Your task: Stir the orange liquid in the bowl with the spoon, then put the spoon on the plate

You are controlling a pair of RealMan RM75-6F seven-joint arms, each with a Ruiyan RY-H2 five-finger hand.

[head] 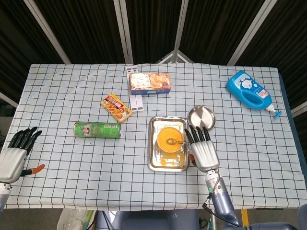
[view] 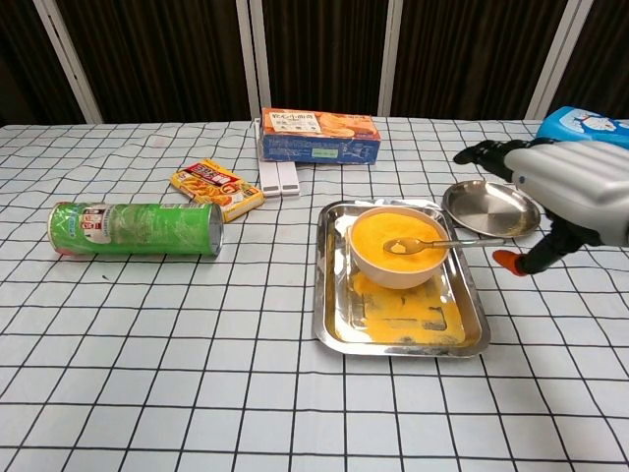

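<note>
— What do the hands look like?
— The right hand (head: 203, 149) has a pale silver-grey ribbed back, black fingers (head: 195, 134) and an orange-red thumb tip (clearest in the chest view).
— And the arm?
— A slim metallic blue-grey wrist with a thin black cable alongside.
— The left hand (head: 13, 156)?
— Same: grey shell, black fingers, orange-red tip.

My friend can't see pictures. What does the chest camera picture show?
A spoon rests in a white bowl of orange liquid on a metal tray, and the robot's right hand is open beside it, not holding it. A round metal plate sits just right of the tray.
</note>
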